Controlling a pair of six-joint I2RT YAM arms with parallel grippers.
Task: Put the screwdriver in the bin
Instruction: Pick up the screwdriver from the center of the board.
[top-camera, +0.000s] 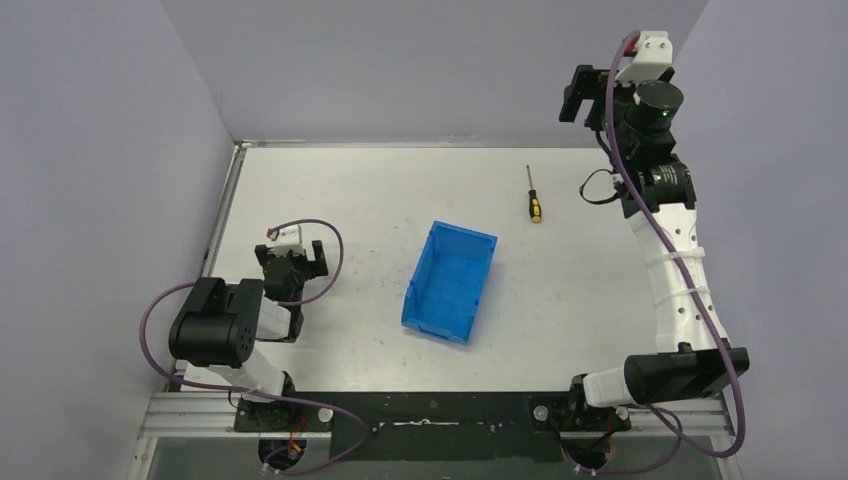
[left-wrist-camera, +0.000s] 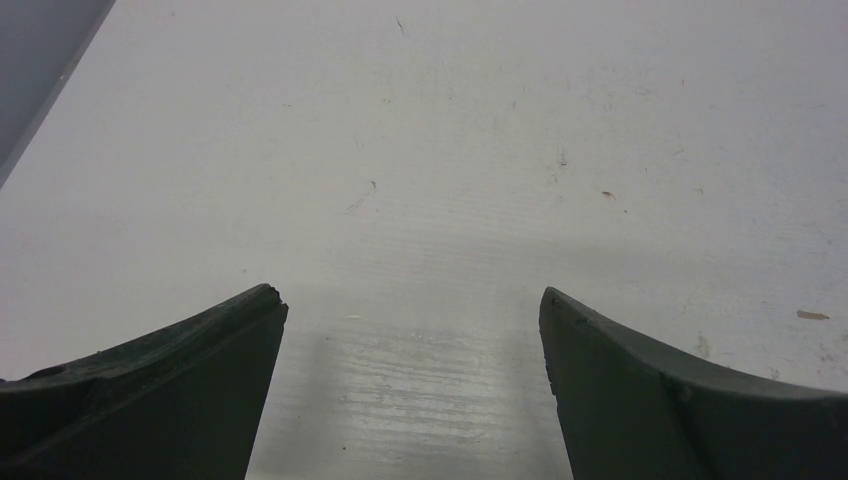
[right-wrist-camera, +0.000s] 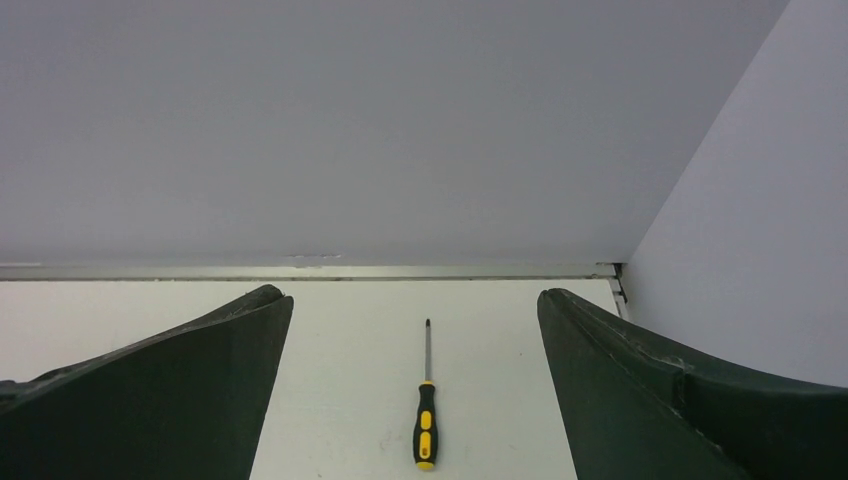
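Where the left arm is mounted at the near left, the left pincer (left-wrist-camera: 410, 292) is seen spread just above the bare surface (top-camera: 340, 190), with nothing between its fingers. At mid-surface the bin (top-camera: 467, 231) is set, open side up. Farther back and to the right, the screwdriver (right-wrist-camera: 426, 410) is found lying flat on the surface, well apart from the bin. Its long axis is directed near-to-far, handle nearest, tip toward the back wall. The right pincer (right-wrist-camera: 412, 293) is held raised at the far right, spread wide and empty, with the screwdriver centred below between its fingers. The right arm is judged the nearer; closure would be applied across the handle.
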